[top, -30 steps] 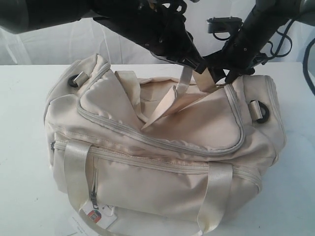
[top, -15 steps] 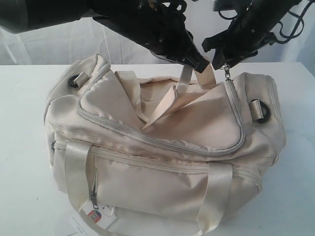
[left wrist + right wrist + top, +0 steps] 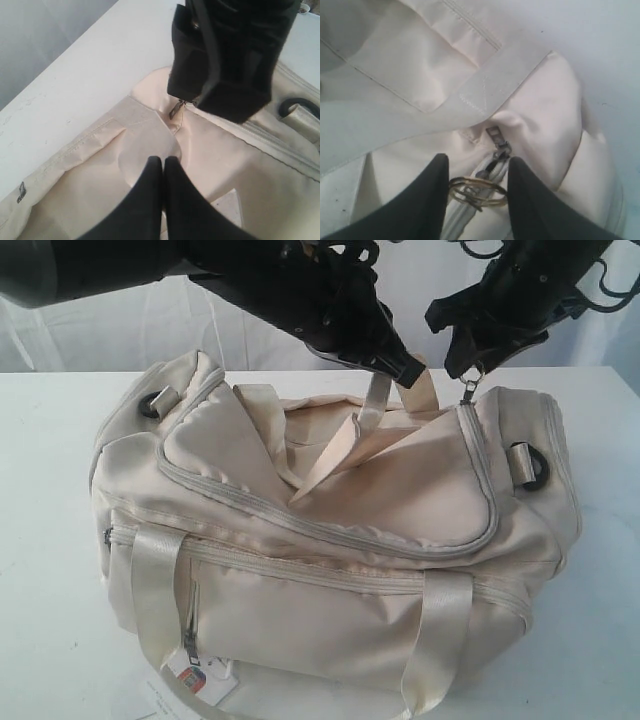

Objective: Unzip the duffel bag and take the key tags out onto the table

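1. The left gripper (image 3: 408, 367) was at upper centre of the exterior view. Its fingers were pressed together and clamped on the far handle (image 3: 377, 400), whose loop rose from the bag's top to the fingertips.
2. The right gripper (image 3: 468, 365) was just to the right of the left one, near it but apart. Its fingers stood partly apart, clamped on a metal ring (image 3: 477, 192) that touched both inner faces in the right wrist view.
3. The ring was attached to the zip pull (image 3: 466, 390), which stood upright under the right gripper at the bag's upper right corner.
4. The bag (image 3: 330, 540) sat on the table (image 3: 45, 570), filling the centre of the exterior view.
5. The zip (image 3: 300, 523) curved round the top flap from centre left to the upper right corner. It could not be told whether it was open.
6. The near handle (image 3: 155, 580) lay flat down the bag's front, at lower left and lower right.
7. One black strap ring (image 3: 530, 468) sat at the bag's right end.
8. The hangtag (image 3: 190, 677) hung at the bottom edge, left of centre.
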